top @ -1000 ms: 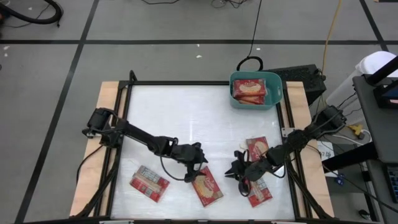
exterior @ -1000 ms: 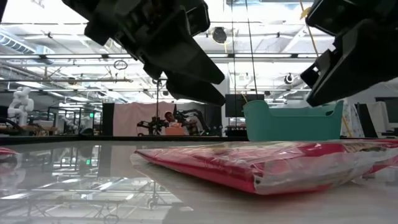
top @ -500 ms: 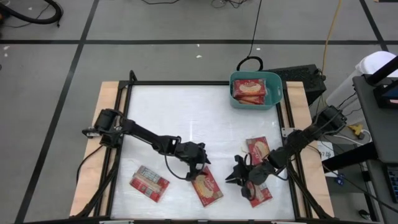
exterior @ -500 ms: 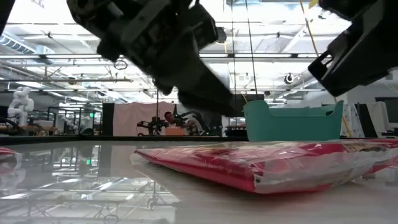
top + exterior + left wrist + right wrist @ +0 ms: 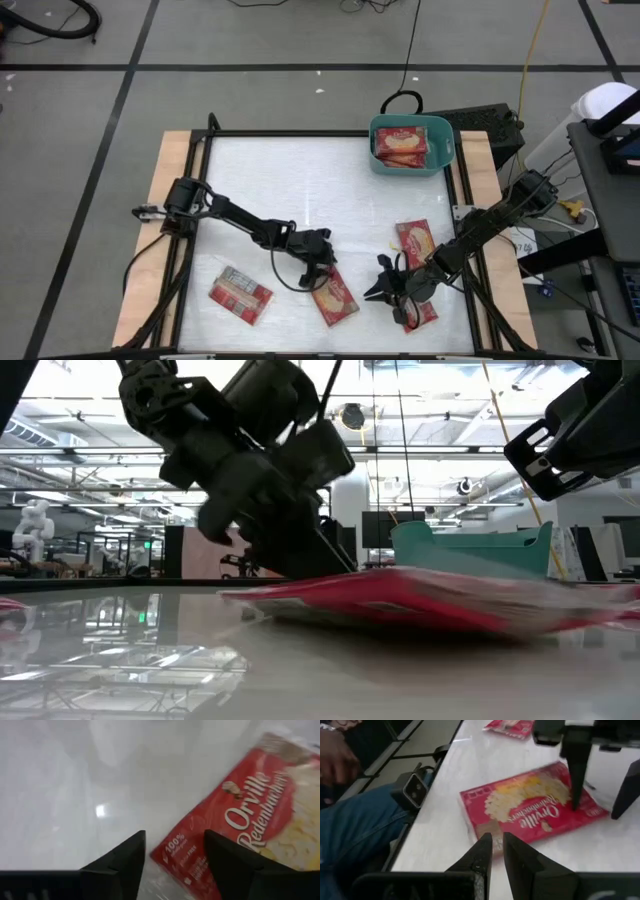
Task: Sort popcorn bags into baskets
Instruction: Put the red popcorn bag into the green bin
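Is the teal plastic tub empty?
No. The teal plastic tub holds at least one red popcorn bag, lying flat inside in the high view.

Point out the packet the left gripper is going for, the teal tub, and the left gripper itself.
Flat red popcorn packet (image 5: 334, 297), high view, yellow picture face.
Teal-green plastic tub (image 5: 445, 150), high view, right rim.
Left gripper (image 5: 174, 862), left wrist view, midway between its fingertips.

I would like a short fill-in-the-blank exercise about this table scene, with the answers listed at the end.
1. The teal basket stands at the table's far ______ corner, seen from above.
2. The left gripper has one finger on each side of a corner of a ______ popcorn bag.
3. The number of bags lying on the table outside the basket is ______.
4. The right gripper hovers with its fingers nearly ______.

Answers: right; red; four; shut
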`<action>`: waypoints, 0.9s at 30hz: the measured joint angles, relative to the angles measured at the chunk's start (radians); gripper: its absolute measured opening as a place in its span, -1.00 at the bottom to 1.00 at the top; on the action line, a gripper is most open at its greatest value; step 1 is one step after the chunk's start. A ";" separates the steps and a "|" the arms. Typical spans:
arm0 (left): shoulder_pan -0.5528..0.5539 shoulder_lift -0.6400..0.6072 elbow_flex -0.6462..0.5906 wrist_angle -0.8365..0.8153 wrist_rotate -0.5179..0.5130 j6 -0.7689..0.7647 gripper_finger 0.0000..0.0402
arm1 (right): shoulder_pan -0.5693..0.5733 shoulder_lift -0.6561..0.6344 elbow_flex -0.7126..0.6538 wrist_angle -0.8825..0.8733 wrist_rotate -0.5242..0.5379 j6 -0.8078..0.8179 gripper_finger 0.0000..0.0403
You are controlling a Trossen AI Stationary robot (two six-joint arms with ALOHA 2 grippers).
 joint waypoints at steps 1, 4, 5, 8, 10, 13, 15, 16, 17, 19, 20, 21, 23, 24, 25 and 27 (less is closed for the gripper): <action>0.005 0.000 0.000 -0.013 -0.020 -0.001 -0.06 | 0.000 0.000 0.000 0.000 0.013 -0.003 -0.81; 0.021 -0.030 0.001 -0.084 -0.063 -0.001 -0.20 | 0.000 0.000 0.000 -0.001 0.034 -0.011 -0.81; 0.028 -0.045 0.001 -0.118 -0.070 -0.009 -0.24 | 0.000 0.000 0.000 -0.001 0.037 -0.012 -0.81; 0.050 -0.104 -0.002 -0.246 -0.098 -0.078 -0.35 | 0.000 0.000 0.000 -0.006 0.039 -0.012 -0.81; 0.061 -0.151 -0.003 -0.328 -0.105 -0.135 -0.41 | 0.000 0.000 0.000 -0.007 0.040 -0.012 -0.81; 0.059 -0.226 -0.003 -0.406 -0.106 -0.171 -0.47 | 0.000 0.000 0.000 -0.008 0.043 -0.018 -0.81; 0.047 -0.267 -0.003 -0.418 -0.100 -0.171 -0.49 | 0.000 0.000 0.000 -0.008 0.044 -0.019 -0.81; 0.042 -0.286 -0.003 -0.423 -0.096 -0.166 -0.49 | 0.000 0.000 0.000 -0.008 0.044 -0.019 -0.81; 0.039 -0.296 -0.003 -0.420 -0.096 -0.157 -0.49 | 0.000 0.000 0.000 -0.009 0.049 -0.020 -0.81; 0.030 -0.297 -0.002 -0.371 -0.096 -0.136 -0.46 | 0.000 0.000 0.000 -0.010 0.065 -0.019 -0.81; 0.028 -0.295 -0.002 -0.365 -0.096 -0.125 -0.43 | 0.000 0.000 0.000 -0.012 0.066 -0.020 -0.81; 0.026 -0.292 -0.002 -0.364 -0.095 -0.113 -0.39 | -0.001 0.000 0.000 -0.015 0.067 -0.020 -0.81; 0.030 -0.259 -0.001 -0.330 -0.091 -0.104 -0.27 | -0.001 0.000 0.000 -0.016 0.067 -0.020 -0.81; 0.034 -0.243 0.000 -0.328 -0.088 -0.103 -0.19 | -0.001 0.000 0.000 -0.017 0.067 -0.022 -0.81; 0.040 -0.228 -0.004 -0.341 -0.088 -0.103 -0.10 | -0.001 0.000 0.000 -0.017 0.066 -0.023 -0.81; 0.050 -0.185 -0.004 -0.296 -0.076 -0.101 0.08 | -0.001 0.000 0.000 -0.018 0.065 -0.027 -0.81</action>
